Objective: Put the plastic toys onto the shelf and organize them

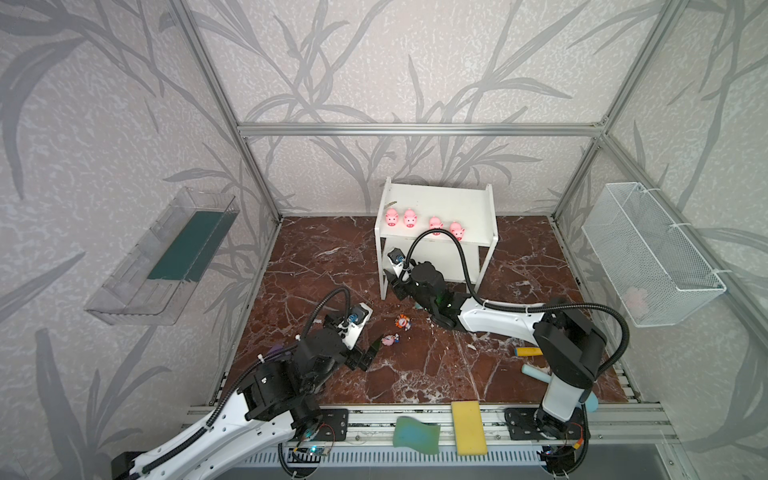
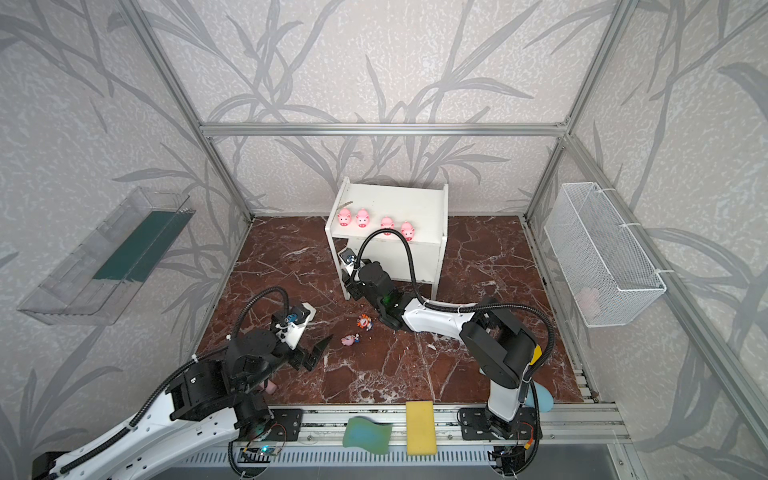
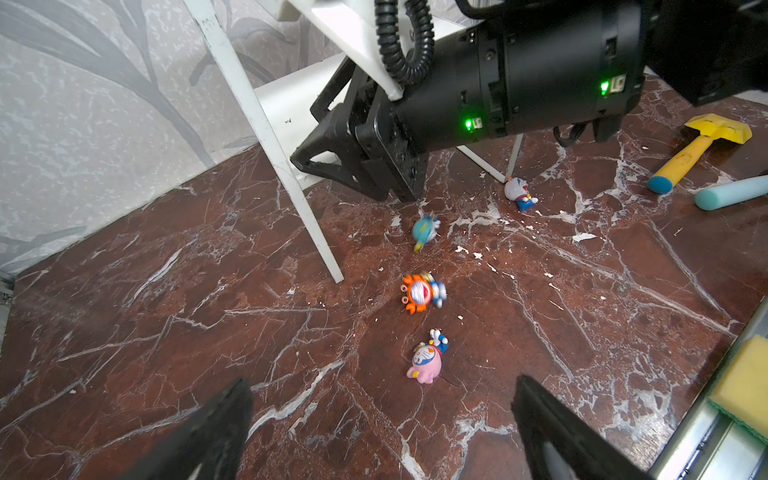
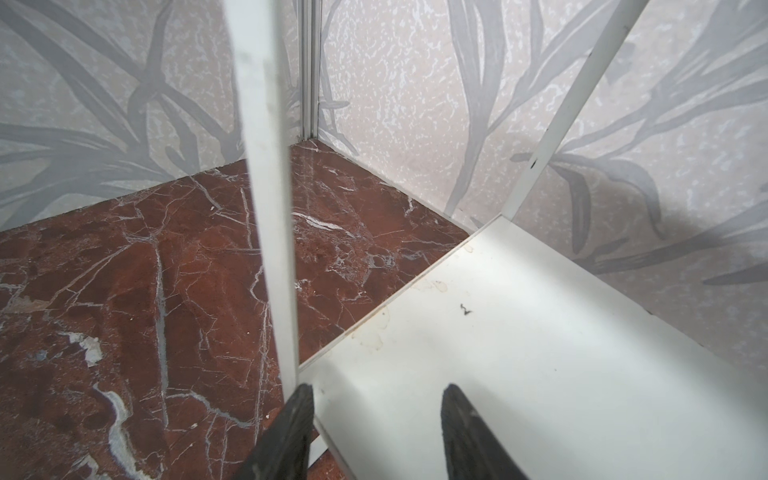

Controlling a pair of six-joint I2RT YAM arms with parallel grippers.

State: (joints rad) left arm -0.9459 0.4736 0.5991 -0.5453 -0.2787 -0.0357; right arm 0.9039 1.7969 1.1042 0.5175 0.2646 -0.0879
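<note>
**Red-veined marble bench point(image 1: 316, 266) inside leaf-papered walls**

The brown-red surface, cracked with white veins, carries the shelf and the figurines.

The right gripper point(image 4: 378, 390) hangs at the front left corner of the shelf point(image 4: 540, 332). Its jaws are partly apart with nothing between them. The tips sit over the edge of the lower board, a flat white panel with faint brown stains, just beside a thin white leg.

The left gripper point(image 3: 384, 381) is spread wide and empty, well above the bench. The pink figurine point(image 3: 426, 361) lies on the bench just ahead of its fingers. Beyond that lies the orange figurine point(image 3: 419, 293). Then comes the teal figurine point(image 3: 426, 228), near a shelf leg and below the right gripper. The white-blue figurine point(image 3: 519, 193) lies at the foot of another leg. All four are tiny, multicoloured and apart from one another.

In both top views, four pigs point(image 1: 410, 217) stand in a row near the front edge of the shelf's top board. They are glossy pink with darker snouts turned forward.

Off to the right lies a yellow toy hammer point(image 3: 702, 141). A yellow sponge point(image 1: 468, 428) and a green sponge point(image 1: 415, 432) rest on the front rail.
</note>
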